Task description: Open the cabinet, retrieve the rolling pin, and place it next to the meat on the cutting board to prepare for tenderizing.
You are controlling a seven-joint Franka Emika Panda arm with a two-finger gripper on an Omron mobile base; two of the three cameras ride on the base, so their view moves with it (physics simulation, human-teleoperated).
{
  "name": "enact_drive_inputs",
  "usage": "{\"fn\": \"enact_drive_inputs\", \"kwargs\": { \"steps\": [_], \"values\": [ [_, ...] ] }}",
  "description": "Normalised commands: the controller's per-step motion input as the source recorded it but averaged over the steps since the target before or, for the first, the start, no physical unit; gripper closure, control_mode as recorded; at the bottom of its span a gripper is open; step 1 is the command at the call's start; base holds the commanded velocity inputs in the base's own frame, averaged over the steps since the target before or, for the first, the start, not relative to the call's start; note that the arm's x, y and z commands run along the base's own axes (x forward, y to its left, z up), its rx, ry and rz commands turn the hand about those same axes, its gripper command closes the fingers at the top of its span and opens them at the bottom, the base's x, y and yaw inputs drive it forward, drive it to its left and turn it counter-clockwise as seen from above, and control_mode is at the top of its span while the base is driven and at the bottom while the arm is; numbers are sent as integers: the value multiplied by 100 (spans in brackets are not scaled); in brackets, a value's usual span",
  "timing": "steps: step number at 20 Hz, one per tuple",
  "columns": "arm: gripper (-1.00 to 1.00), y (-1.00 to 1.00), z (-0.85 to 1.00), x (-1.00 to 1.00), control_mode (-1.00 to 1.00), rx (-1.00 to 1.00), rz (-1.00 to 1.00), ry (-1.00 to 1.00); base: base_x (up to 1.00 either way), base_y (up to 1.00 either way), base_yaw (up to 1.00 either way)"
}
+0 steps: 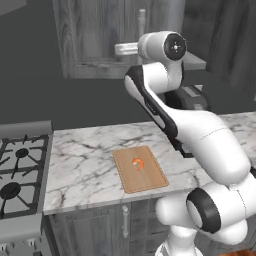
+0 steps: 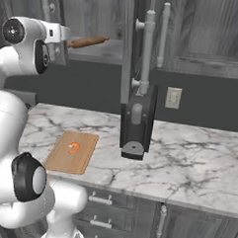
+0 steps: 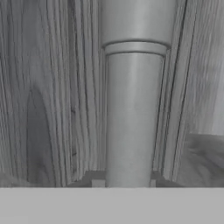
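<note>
The cabinet (image 1: pixel 95 35) hangs above the counter. One of its doors (image 2: pixel 128 47) stands swung out towards me. The rolling pin (image 2: pixel 88 41) lies on the cabinet floor just past my hand. My gripper (image 1: pixel 120 48) (image 2: pixel 63 43) is raised to the lower end of the other door's silver bar handle (image 1: pixel 142 22) (image 3: pixel 133 118). That bar is close up at the centre of the hand view, and the gripper looks shut on it, its fingertips hidden. On the counter lies the cutting board (image 1: pixel 140 168) (image 2: pixel 72 151) with the meat (image 1: pixel 138 163) (image 2: pixel 73 148) on it.
A gas stove (image 1: pixel 20 170) sits left of the marble counter (image 1: pixel 85 160). A dark appliance (image 2: pixel 137 124) (image 1: pixel 190 97) stands on the counter under the open door. A wall socket (image 2: pixel 173 97) is behind it. Base cabinets with short handles (image 2: pixel 102 200) run below.
</note>
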Motion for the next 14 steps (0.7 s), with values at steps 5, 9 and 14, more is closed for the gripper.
{"fn": "enact_drive_inputs", "kwargs": {
  "steps": [5,9,14],
  "values": [
    [100,79,-38,-76,-100,-6,2,-3,0,0,0],
    [100,84,-33,-68,-100,-5,1,0,0,0,0],
    [-100,43,-14,-51,-100,0,2,1,0,0,0]
  ]
}}
